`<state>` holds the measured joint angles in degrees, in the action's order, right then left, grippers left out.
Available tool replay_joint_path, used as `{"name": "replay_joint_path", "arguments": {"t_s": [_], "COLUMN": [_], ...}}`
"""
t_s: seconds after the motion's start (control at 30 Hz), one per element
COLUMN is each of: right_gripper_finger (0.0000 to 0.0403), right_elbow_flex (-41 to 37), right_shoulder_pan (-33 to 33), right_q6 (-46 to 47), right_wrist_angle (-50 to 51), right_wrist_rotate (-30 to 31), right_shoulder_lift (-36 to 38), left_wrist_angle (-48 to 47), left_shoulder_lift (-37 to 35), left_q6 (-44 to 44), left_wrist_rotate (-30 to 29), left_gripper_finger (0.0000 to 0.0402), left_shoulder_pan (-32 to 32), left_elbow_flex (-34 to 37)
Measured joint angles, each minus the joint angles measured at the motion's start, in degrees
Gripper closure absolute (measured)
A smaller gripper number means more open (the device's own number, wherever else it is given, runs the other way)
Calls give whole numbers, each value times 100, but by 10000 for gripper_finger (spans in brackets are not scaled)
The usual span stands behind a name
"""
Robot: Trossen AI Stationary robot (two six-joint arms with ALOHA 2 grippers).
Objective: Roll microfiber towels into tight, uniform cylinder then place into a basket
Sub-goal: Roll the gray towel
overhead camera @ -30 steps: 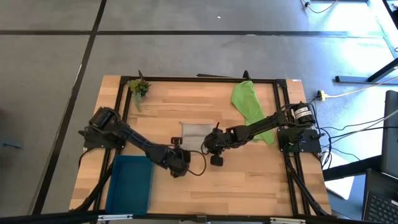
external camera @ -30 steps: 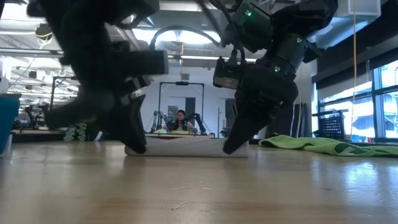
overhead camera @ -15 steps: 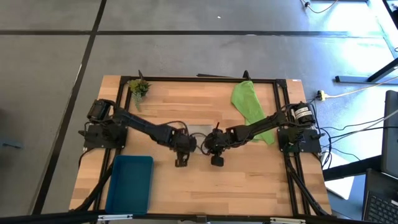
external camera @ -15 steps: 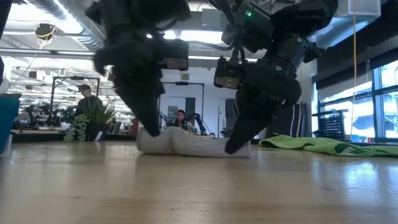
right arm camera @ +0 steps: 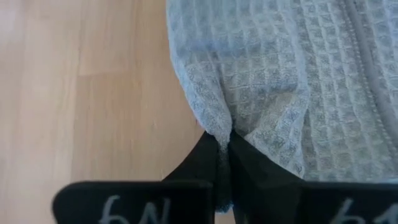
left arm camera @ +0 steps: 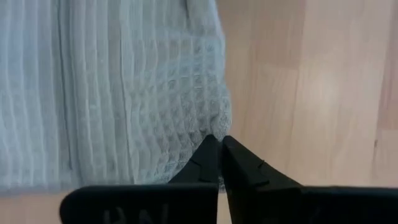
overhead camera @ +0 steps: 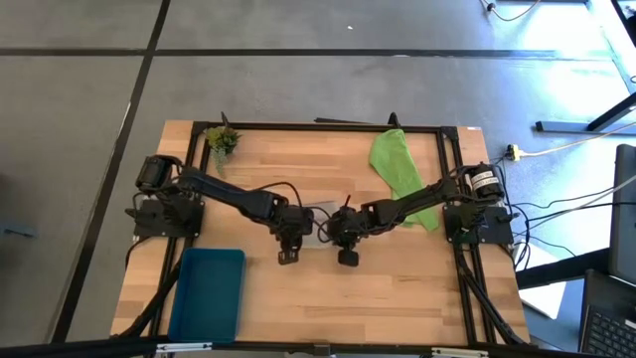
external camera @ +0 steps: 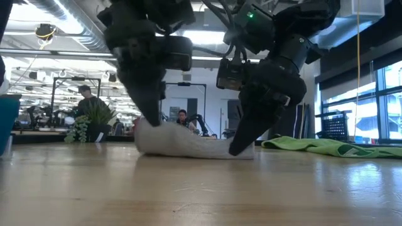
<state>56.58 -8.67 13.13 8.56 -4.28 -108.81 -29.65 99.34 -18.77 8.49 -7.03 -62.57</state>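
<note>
With both arms meeting mid-table, the light grey waffle-weave microfiber towel lies folded between them. Left gripper is clenched, tips at the towel's edge at its 9 o'clock end; grip unclear. Right gripper pinches a corner fold at the 3 o'clock end. Lime green cloth lies at 2 o'clock, shallow teal plastic basket at 8 o'clock.
</note>
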Motion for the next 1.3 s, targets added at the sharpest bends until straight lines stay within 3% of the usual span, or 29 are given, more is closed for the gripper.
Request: {"name": "replay_joint_path", "arguments": {"t_s": [0.5,1.07,1.3], "right_gripper_finger": [385,385,385], "right_elbow_flex": [2,2,2], "right_shoulder_pan": [0,-2,-7], "right_q6": [2,-31,-35], "right_wrist_angle": [39,35,37], "right_wrist_rotate": [-126,-135,-123], "right_shoulder_lift": [0,1,1], "left_wrist_angle": [-223,-190,-161], "left_shoulder_lift": [-299,-292,38], "left_q6": [-941,-1132,-1053], "left_wrist_rotate": [-343,-1513,-1931], "left_gripper_finger": [401,401,401], "left_shoulder_pan": [328,592,605], "left_elbow_flex": [-2,-4,-8]}}
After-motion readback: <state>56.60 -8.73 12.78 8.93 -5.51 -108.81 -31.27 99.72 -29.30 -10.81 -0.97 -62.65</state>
